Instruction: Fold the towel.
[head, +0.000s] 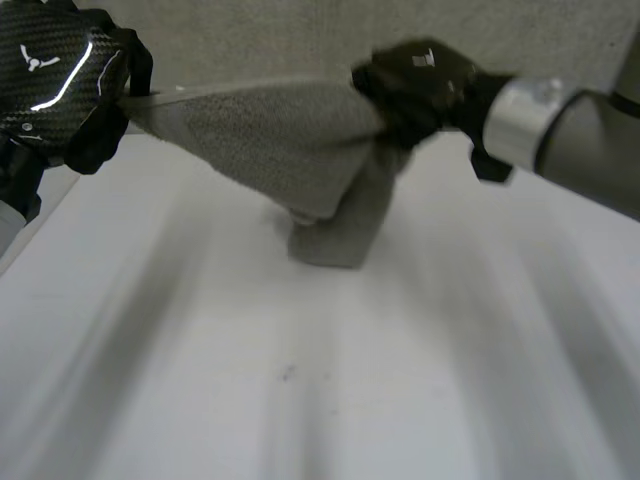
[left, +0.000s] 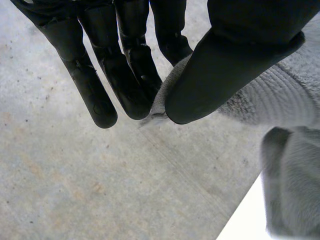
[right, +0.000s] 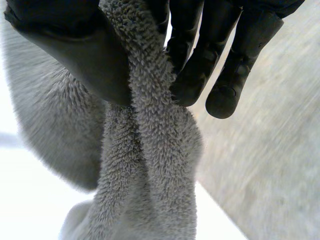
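Grey terry towel held up and stretched between both black hands above the white bench.
At one end, the left hand pinches a corner of the cloth between its thumb and straight fingers, as its wrist view shows. At the other end, the right hand has thumb and fingers closed on a bunched edge, the pile squeezed between them. Below that grip the towel hangs in a fold whose lower end seems to rest on the bench, though the head view is blurred there.
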